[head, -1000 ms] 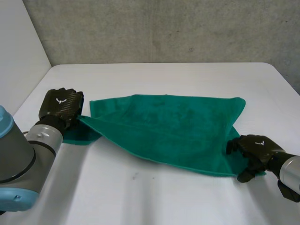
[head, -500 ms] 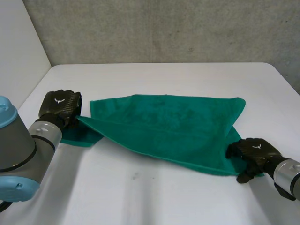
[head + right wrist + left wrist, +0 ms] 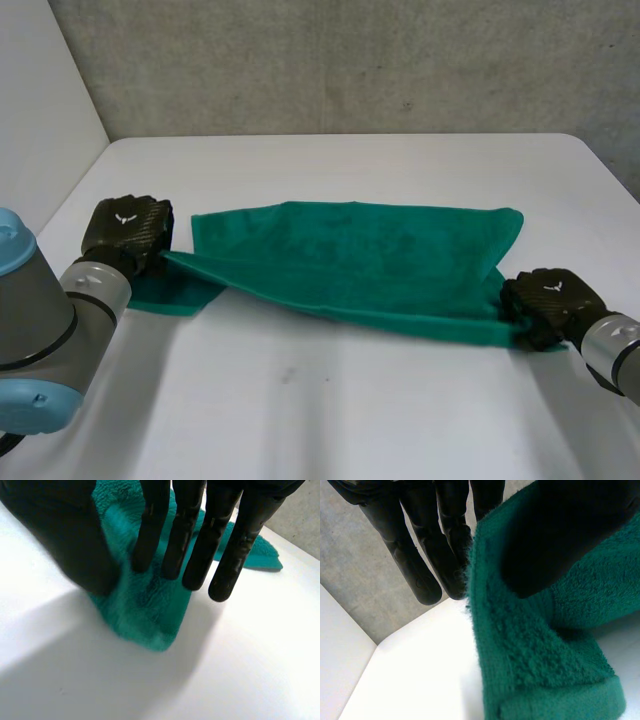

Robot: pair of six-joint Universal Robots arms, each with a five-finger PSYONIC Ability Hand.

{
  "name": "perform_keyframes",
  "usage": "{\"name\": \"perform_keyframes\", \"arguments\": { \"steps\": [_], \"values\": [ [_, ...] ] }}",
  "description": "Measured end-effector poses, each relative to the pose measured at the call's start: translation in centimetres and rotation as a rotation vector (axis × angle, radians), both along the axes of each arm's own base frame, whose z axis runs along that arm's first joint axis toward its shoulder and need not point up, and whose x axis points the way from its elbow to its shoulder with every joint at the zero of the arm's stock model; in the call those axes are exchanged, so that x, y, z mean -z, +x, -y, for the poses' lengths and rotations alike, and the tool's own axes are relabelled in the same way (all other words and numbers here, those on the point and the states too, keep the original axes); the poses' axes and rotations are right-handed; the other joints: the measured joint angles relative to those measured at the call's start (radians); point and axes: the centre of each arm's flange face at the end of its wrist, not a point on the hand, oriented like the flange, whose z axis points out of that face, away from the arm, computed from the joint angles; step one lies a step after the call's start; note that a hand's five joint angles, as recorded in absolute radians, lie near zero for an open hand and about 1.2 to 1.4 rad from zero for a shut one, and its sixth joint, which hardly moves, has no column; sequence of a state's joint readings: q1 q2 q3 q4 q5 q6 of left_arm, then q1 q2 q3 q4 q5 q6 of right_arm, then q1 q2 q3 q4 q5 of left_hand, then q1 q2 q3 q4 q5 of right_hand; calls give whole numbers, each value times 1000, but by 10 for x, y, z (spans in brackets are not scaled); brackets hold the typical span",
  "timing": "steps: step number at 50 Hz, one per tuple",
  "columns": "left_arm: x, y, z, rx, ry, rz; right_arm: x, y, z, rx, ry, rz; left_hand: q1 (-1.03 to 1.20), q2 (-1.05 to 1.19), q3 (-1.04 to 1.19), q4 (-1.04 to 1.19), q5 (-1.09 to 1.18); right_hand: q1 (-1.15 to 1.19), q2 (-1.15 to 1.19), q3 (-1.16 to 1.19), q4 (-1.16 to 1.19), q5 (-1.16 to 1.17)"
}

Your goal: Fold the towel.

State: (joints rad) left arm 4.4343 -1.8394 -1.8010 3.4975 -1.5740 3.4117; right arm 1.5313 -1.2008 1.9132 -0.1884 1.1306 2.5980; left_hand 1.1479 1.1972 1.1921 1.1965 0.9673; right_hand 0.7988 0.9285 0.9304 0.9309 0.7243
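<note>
L hand: clamped on towel's near-L corner. Wrist view shows cloth nipped betw. thumb and straight fingers. Corner held well above the table.
Towel: green, mid-table, spread betw. both hands. Far edge lies flat, near edge drawn taut L to R. A small flap lies on the table under the L corner.
R hand: grasping near-R corner, cloth nipped betw. thumb and fingers, low and prob. touching the table.
Risk, L side: thin hold at the very edge, so a tug fwd could slip the corner out and the fold would drop crooked. The loose flap may get tucked into the fold.
Risk, R side: hand is low, so cloth may drag. If the hands move unevenly, edges won't line up.
Containers: none here. Towel sits on bare table.
</note>
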Motion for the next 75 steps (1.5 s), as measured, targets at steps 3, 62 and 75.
{"name": "perform_keyframes", "arguments": {
  "steps": [3,62,75],
  "values": [
    [0,0,0,0,1,1,-1,2,3,1,-9,-2,0,0,0,0,0,0,0,0,0,0],
    [-28,-28,71,84,-44,387,-126,36,81,46,-316,-398,0,0,1,0,0,180,246,247,258,260],
    [-232,-37,74,-92,-952,-48,-332,35,79,283,-1153,134,0,0,2,0,0,180,246,247,258,267]
  ]
}}
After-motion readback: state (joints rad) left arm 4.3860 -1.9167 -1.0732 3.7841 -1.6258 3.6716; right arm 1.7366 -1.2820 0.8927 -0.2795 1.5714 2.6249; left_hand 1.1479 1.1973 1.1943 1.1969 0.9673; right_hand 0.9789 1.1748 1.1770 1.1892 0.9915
